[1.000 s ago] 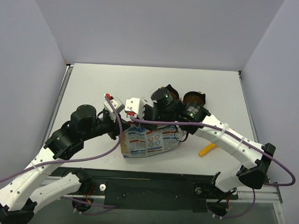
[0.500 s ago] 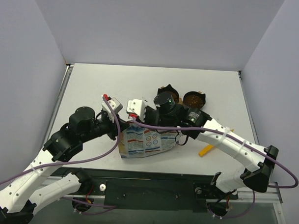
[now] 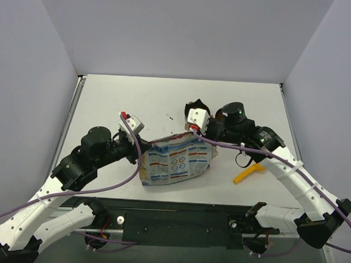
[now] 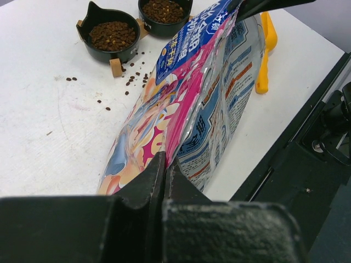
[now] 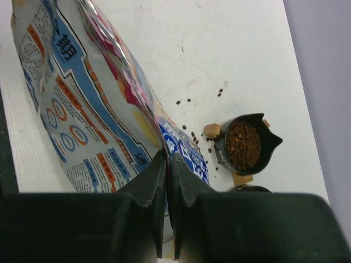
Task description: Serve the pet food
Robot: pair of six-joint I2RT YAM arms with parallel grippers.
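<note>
Clenched with the left gripper on the magenta edge of the bag, at its left end. Pinched tight with the right gripper on the bag's far right corner. Held so between both, mid-table towards the near edge, white-and-blue back facing near. Just beyond, to the far right: two bowls filled with kibble. More of it loose on the table beside them. Right of the bag, close to the near edge: scoop.
</note>
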